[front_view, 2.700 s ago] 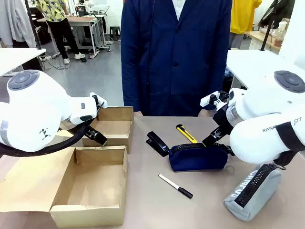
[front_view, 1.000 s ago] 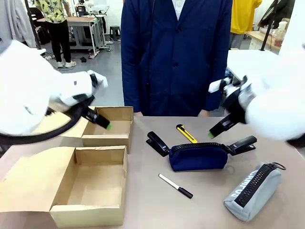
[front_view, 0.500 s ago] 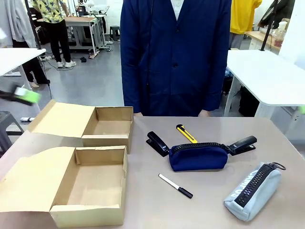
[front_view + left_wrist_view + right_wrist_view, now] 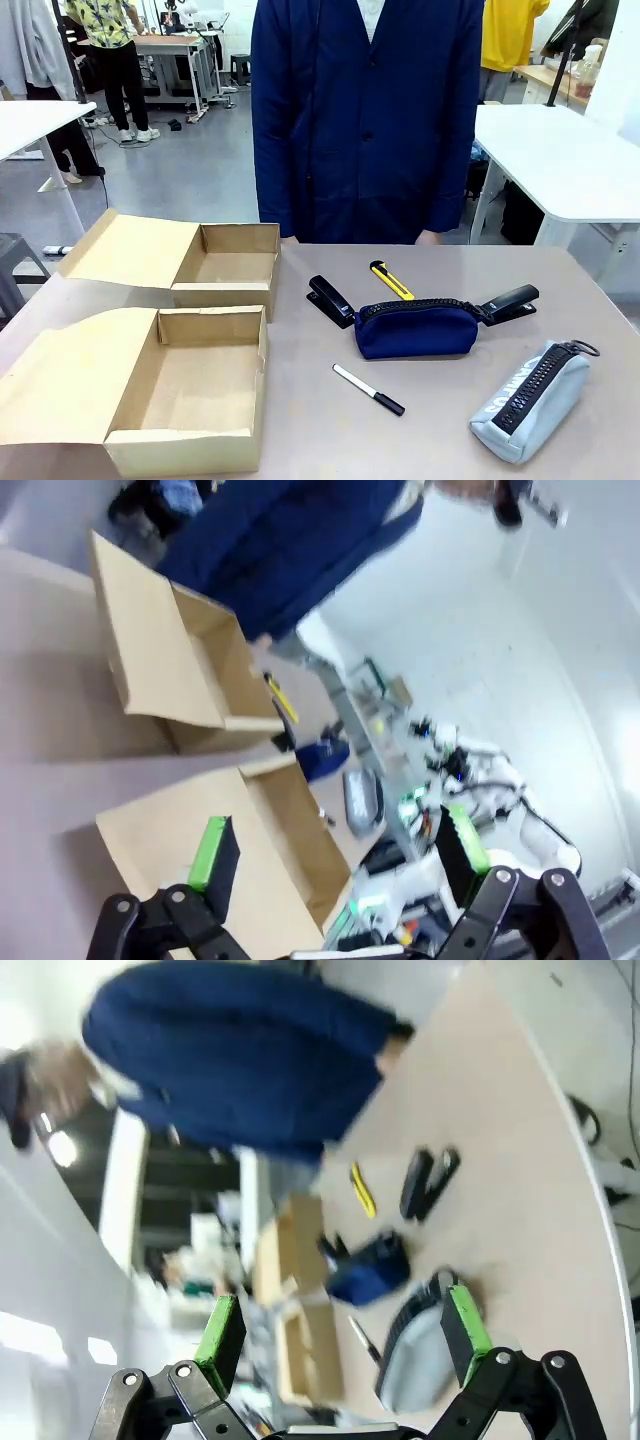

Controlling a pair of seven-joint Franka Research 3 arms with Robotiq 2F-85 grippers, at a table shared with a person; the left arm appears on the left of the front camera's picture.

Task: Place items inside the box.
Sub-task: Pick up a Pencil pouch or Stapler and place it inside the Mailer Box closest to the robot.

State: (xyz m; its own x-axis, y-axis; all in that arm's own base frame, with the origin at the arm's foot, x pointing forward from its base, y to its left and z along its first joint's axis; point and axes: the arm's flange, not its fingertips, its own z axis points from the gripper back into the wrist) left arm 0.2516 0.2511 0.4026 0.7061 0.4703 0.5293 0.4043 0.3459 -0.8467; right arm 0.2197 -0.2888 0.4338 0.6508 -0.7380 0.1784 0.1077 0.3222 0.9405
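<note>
- The table [image 4: 300,425] is smooth and tan.
- A person [image 4: 365,120] in a dark blue coat stands at its far side.
- Two open cardboard boxes sit on the left, the near box [image 4: 185,452] and the far box [image 4: 225,297].
- The left gripper [image 4: 335,847] and the right gripper [image 4: 343,1326] are wide open and hold nothing.
- The soft grey pouch [image 4: 528,400] lies on the right.
- The navy pouch [image 4: 415,332] stands mid-table, zip on top.
- A black stapler [image 4: 330,300] is just beside its left end, and a second stapler [image 4: 510,300] is by its right end.
- The yellow knife [image 4: 392,280] lies just behind the navy pouch.
- The thin white pen [image 4: 368,389] with a black cap lies in front of it.
</note>
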